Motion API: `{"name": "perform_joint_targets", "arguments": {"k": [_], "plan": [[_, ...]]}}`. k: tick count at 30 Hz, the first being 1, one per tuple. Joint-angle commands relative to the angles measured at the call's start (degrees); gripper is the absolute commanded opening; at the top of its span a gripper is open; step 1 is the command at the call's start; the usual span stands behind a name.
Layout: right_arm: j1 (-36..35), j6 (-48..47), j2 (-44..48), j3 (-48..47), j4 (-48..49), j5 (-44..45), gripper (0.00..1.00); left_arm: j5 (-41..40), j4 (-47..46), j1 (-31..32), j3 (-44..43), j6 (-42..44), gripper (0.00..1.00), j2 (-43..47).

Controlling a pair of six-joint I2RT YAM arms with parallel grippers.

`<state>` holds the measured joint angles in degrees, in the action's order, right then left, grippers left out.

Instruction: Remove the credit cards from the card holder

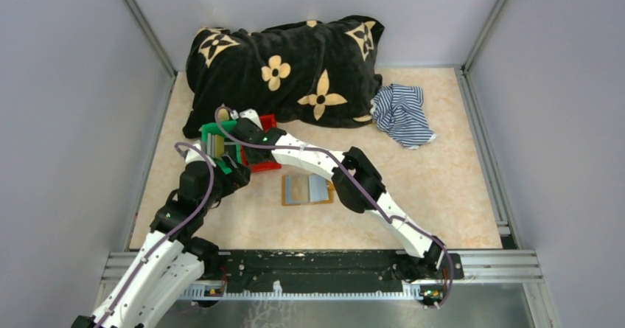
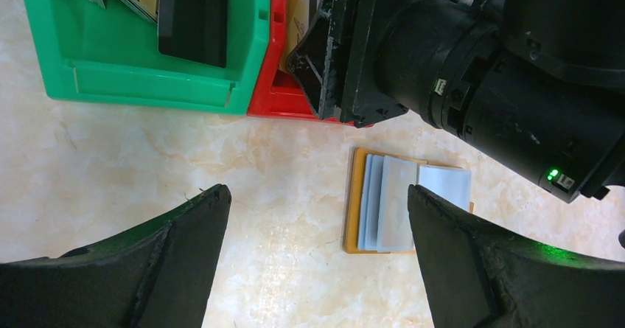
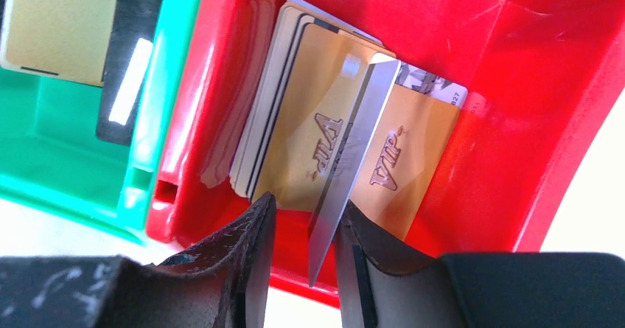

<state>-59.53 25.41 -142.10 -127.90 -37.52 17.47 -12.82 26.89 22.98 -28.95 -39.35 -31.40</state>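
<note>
Beige marbled worktop (image 1: 442,195) w/ black flower-print cushion (image 1: 295,70) at 12 o'clock, striped cloth (image 1: 402,114) at 1, green bin (image 1: 209,130) & red bin (image 1: 264,167) touching at 10, open card holder (image 1: 306,189) flat approx. centre.

"VIP" is embossed on two gold cards (image 3: 306,114) in the red bin (image 3: 516,85)

Green bin (image 2: 147,85), red bin (image 2: 269,101) (touching), striped cloth (image 1: 402,113)

place: robot lab cell | signs: grey wall panels (image 1: 66,85), aluminium frame posts (image 1: 147,26), black mounting rail (image 1: 324,265)
</note>
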Motion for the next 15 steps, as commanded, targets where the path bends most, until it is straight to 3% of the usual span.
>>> {"name": "perform_joint_targets", "arguments": {"k": [1,15], "plan": [[-1.1,-1.1,5.5,-1.0,0.9,0.8,0.35,1.2,-1.9,-0.3,0.9,0.1,0.95,0.3],[-1.8,-1.6,6.9,-1.6,-0.1,1.6,0.35,1.5,-2.6,-0.3,1.2,0.4,0.95,0.8]]}}
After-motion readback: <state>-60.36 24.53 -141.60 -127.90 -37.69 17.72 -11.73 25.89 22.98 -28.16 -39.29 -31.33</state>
